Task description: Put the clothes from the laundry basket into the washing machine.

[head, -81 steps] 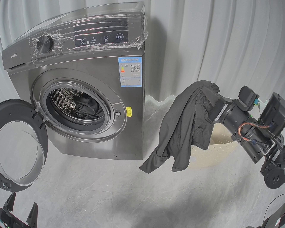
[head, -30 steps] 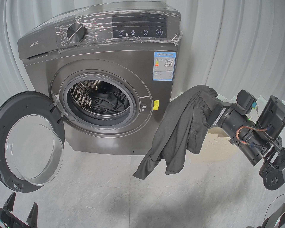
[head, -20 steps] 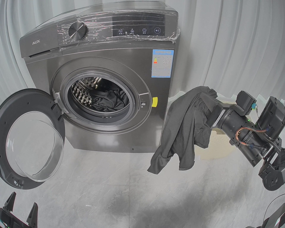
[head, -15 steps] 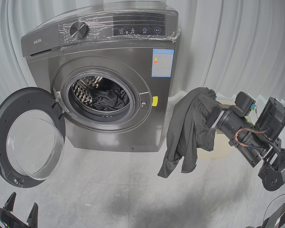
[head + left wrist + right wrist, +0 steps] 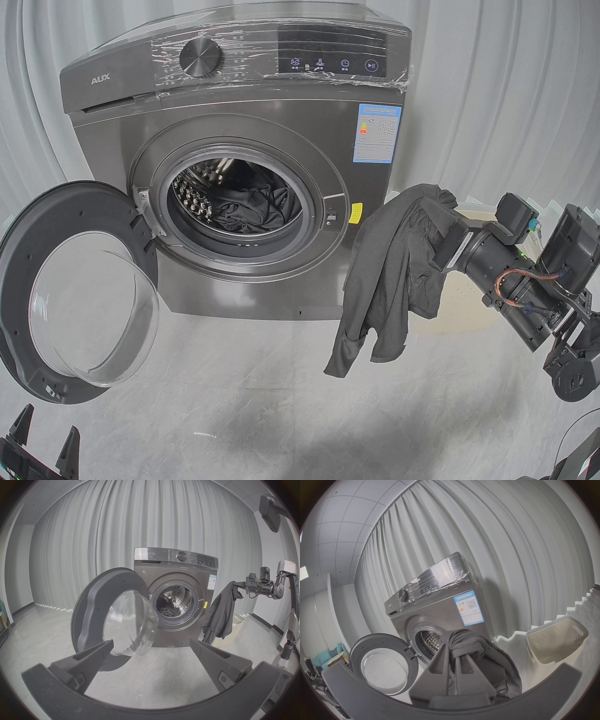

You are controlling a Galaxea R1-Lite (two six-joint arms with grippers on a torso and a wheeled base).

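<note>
**A:** Where was the shirt (image 5: 387, 275)?

**B:** In the right end effector (image 5: 453, 650). Its fingers were pinched together on a bunched fold. The rest hung in a long drape below it, and the lowest tail appeared to be off the floor (image 5: 250, 400).

**A:** And the washer (image 5: 250, 106)?

**B:** It was to the left of that end effector. The drum (image 5: 237, 200) mouth sat somewhat lower and well apart from it, with dark clothes (image 5: 250, 209) already inside. The door (image 5: 37, 269) stood wide open on the far side of the mouth, out of the path. The basket (image 5: 556, 639) sat below the end effector and to its right.

**A:** And the left end effector (image 5: 150, 642)?

**B:** It was low, with its fingers spread apart and gripping nothing. The door was just ahead of it.

**A:** So how should the load have gone in?

**B:** I judged it was a carry leftward and then a deep reach. The end effector should have led through the middle of the mouth and well past the rim. That way the hanging cloth would be dragged in behind it rather than draped over the lip. The tail was long and limp, so it would probably swing. A slow approach, with the release only once deep inside, seemed wisest. Any cloth left trailing over the rim would have stopped the door from shutting.
</note>
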